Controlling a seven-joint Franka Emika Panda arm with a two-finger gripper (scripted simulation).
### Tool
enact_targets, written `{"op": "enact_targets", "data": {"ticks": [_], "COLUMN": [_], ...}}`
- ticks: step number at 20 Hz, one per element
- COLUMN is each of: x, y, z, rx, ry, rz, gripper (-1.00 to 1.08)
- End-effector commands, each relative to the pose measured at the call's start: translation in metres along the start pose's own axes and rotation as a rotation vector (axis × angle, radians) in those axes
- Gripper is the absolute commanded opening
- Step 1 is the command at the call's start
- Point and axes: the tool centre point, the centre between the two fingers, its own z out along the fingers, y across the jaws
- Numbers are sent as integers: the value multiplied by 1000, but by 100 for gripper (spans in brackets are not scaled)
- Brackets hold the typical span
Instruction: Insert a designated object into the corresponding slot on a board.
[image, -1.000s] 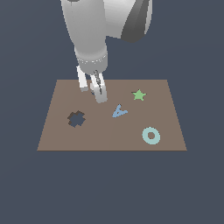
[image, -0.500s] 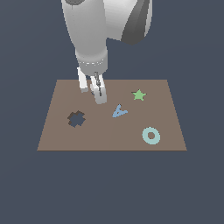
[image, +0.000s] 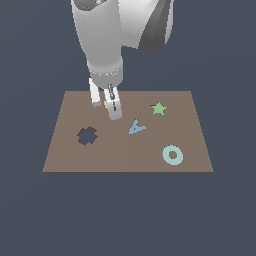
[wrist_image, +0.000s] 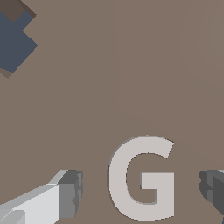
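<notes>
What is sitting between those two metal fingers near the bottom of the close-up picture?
The grey G block lies flat on the board between the end effector fingers, untouched; the wrist view shows it.

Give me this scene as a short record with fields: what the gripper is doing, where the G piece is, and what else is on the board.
gripper: open, fingers either side of the G block, not touching it
G block: pale grey-white, lying flat on the board
board: flat, brown
cross cutout: dark, toward the exterior view's left
G slot: not identifiable
letter A: light blue, near the middle
star: green
ring: teal
</notes>
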Motion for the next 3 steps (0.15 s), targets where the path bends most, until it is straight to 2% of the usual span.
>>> {"op": "enact_targets", "data": {"ticks": [1, 3], "x": [0, 0], "y": [0, 0], "z": [0, 0], "rx": [0, 0], "ry": [0, 0], "rz": [0, 0], "gripper": [100, 100]}}
